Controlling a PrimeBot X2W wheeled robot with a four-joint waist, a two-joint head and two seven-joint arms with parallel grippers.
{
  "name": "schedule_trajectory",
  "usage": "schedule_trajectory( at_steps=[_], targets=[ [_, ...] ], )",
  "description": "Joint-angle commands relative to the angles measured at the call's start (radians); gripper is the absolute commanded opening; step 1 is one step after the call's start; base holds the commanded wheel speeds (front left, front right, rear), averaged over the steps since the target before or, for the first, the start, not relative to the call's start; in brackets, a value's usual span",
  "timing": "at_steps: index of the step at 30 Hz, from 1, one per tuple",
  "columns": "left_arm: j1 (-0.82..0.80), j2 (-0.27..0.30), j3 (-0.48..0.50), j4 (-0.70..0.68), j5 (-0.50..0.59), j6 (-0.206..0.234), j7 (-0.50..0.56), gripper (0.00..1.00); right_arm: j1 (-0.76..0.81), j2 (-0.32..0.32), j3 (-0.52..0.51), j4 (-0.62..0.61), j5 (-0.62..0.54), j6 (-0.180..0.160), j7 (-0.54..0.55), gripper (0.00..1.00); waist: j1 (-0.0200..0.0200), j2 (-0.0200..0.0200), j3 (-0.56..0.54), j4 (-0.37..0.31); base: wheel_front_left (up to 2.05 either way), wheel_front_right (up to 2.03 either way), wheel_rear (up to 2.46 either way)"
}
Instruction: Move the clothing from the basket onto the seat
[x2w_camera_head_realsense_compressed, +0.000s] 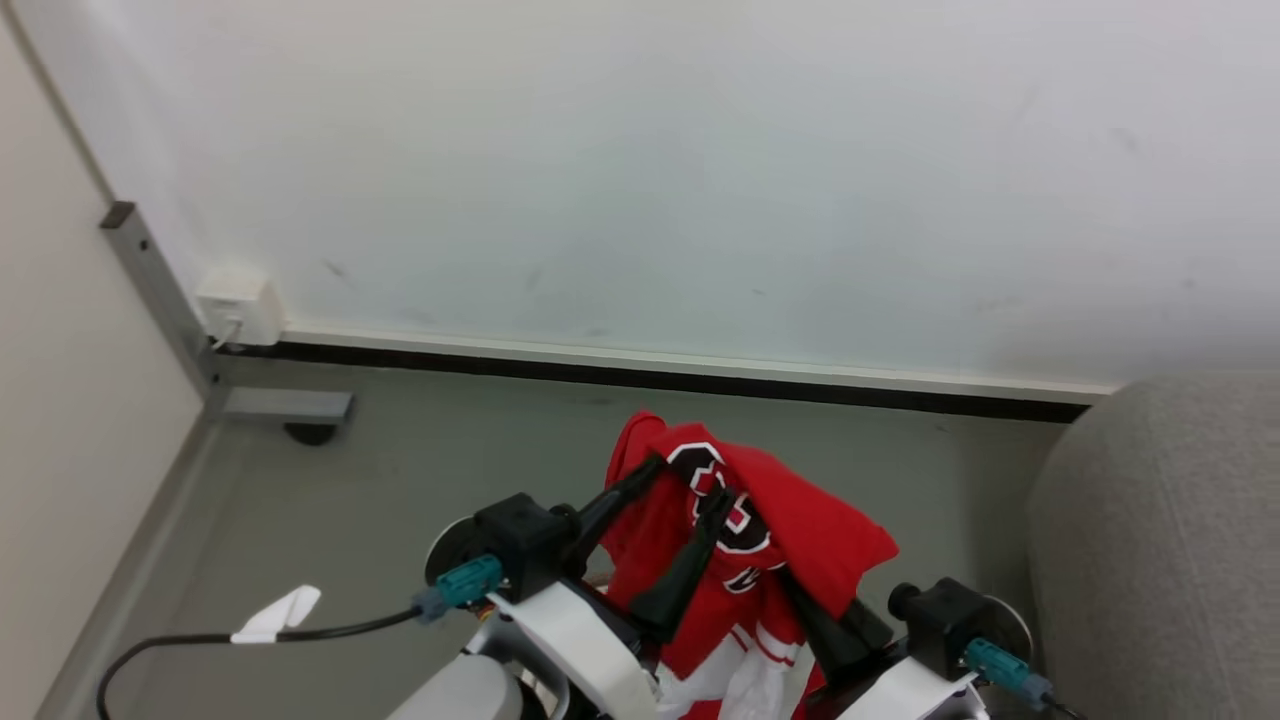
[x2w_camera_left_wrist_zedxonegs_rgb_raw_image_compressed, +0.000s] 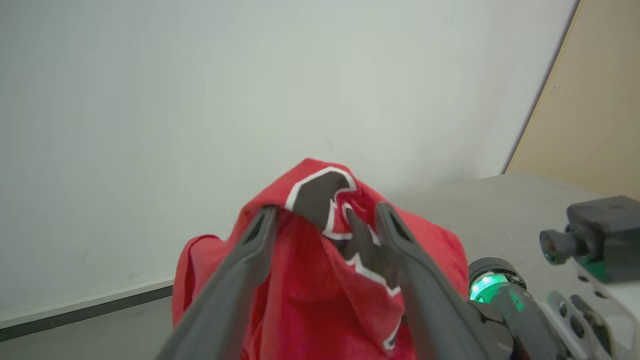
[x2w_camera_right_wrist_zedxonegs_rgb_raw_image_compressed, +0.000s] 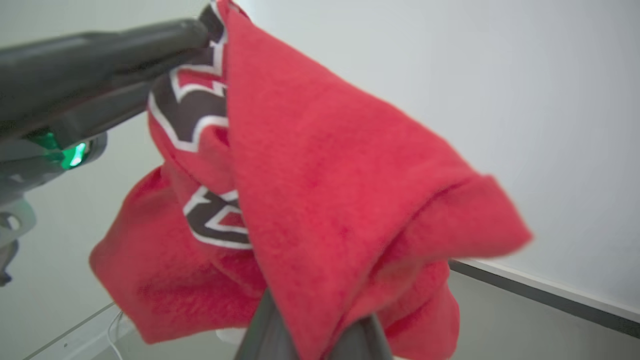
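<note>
**A:** First entry?
**B:** The clothing (x2w_camera_head_realsense_compressed: 812, 527): red fabric hanging above the floor (x2w_camera_head_realsense_compressed: 400, 480). It is hanging behind the open tips of the left gripper (x2w_camera_head_realsense_compressed: 690, 478) and down across the right gripper (x2w_camera_head_realsense_compressed: 825, 615). White striped trim hangs lower, between the two wrists.

**A:** Left jaws?
**B:** Spread wide, released. The cloth hangs behind both fingers (x2w_camera_left_wrist_zedxonegs_rgb_raw_image_compressed: 252, 250) and shows in the gap.

**A:** Right jaws?
**B:** The fingers stand close together at their roots. The tips are buried under a red fold, and they pinch it.

**A:** Any writing?
**B:** Several black figures edged in white lie behind the left jaws. They have the curves of numerals but are folded, so they are not readable whole. No maker's label is legible.

**A:** Next?
**B:** The seat (x2w_camera_head_realsense_compressed: 1160, 540): grey woven fabric with a rounded edge. It is out past the right jaws on their outer side, apart from the cloth.

**A:** Sundries?
**B:**
- White wall (x2w_camera_head_realsense_compressed: 640, 150) beyond both jaws.
- White socket box (x2w_camera_head_realsense_compressed: 240, 305), well out from the left jaws.
- Black cable (x2w_camera_head_realsense_compressed: 330, 628) with a white tape tab (x2w_camera_head_realsense_compressed: 280, 612), beside the left wrist.
- Green lamp (x2w_camera_left_wrist_zedxonegs_rgb_raw_image_compressed: 487, 287) at the right wrist.
</note>
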Motion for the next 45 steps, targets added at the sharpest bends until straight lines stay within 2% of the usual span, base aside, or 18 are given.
schedule_trajectory(
  at_steps=[1, 16, 22, 28, 36, 45],
  targets=[
    [0.014, 0.01, 0.004, -0.001, -0.018, 0.004, -0.011, 1.0, 0.01, -0.005, -0.019, -0.007, -0.01, -0.002, 0.0, 0.0, -0.0001, -0.0001, 0.004, -0.04, 0.0, 0.0, 0.0],
    [0.039, 0.044, 0.004, 0.012, 0.008, 0.001, -0.067, 1.0, 0.036, -0.006, -0.279, -0.116, -0.131, -0.002, 0.0, 0.0, -0.0001, -0.0001, 0.043, -0.352, 0.0, 0.0, 0.0],
    [0.042, 0.053, -0.004, 0.024, 0.031, 0.005, -0.076, 1.0, 0.053, -0.015, -0.335, -0.171, -0.168, -0.002, 0.0, 0.0, -0.0001, -0.0001, 0.054, -0.487, 0.0, 0.0, 0.0],
    [0.041, 0.049, -0.004, 0.037, 0.035, 0.006, -0.083, 1.0, 0.07, -0.019, -0.373, -0.203, -0.183, -0.002, 0.0, 0.0, -0.0001, -0.0001, 0.066, -0.591, 0.0, 0.0, 0.0],
    [0.029, 0.057, -0.008, 0.042, 0.047, 0.007, -0.087, 1.0, 0.072, -0.02, -0.388, -0.231, -0.184, -0.002, 0.0, 0.0, -0.0001, -0.0001, 0.097, -0.667, 0.0, 0.0, 0.0],
    [0.006, 0.071, -0.017, 0.033, 0.069, -0.002, -0.091, 1.0, 0.028, -0.041, -0.422, -0.257, -0.199, -0.002, 0.0, 0.0, -0.0001, -0.0001, 0.137, -0.656, 0.0, 0.0, 0.0]
  ],
)
